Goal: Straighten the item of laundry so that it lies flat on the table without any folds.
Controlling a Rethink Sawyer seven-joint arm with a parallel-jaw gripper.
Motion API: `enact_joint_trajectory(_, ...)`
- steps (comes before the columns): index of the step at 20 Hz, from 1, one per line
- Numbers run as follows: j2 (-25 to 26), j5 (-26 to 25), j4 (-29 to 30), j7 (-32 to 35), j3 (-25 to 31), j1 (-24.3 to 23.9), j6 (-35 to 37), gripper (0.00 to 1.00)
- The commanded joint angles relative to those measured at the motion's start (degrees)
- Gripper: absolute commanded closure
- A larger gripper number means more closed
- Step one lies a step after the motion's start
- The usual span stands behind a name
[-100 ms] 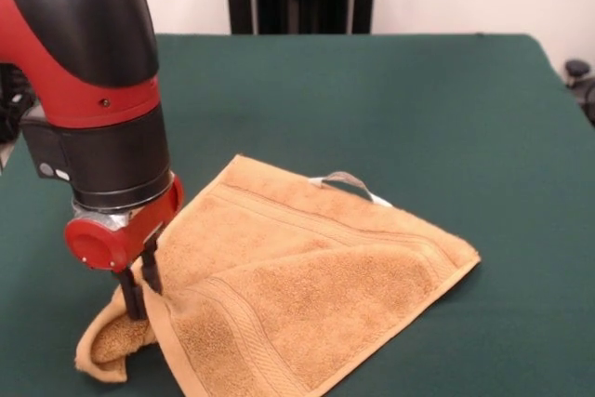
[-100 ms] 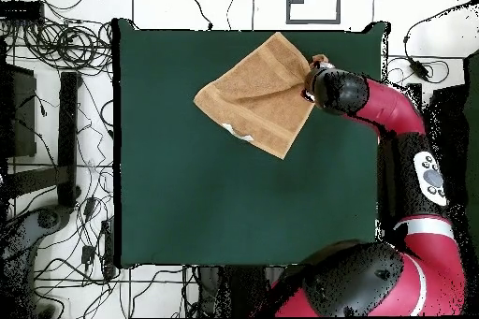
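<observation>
Currently my gripper (image 1: 144,297) stands at the left corner of the towel (image 1: 307,285) in the front view, fingers (image 1: 152,271) drawn narrow and pinching the cloth where that corner curls under itself into a small roll. From the pinch, nearly the whole towel lies to the right and slightly away. It rests as a diamond on the table (image 1: 390,99), its long diagonal running from my pinched corner across to the right-hand corner. A single layer forms the near half, its banded hem slanting down to the picture's lower edge. The white loop tag (image 1: 353,185) sits on the far edge. In my judgement, the next move turns on this: the roll opens only if I pull leftward, away from the towel's mass.
</observation>
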Motion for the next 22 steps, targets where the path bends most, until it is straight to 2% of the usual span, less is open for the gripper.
enact_joint_trajectory(1,0.8,1.12,9.23,7.26,5.27,2.3,1.65,0.0)
enact_joint_trajectory(4,1.15,2.37,10.17,5.81,7.51,0.88,1.99,0.0)
enact_joint_trajectory(22,1.37,1.37,9.16,4.84,7.47,0.98,1.05,0.0)
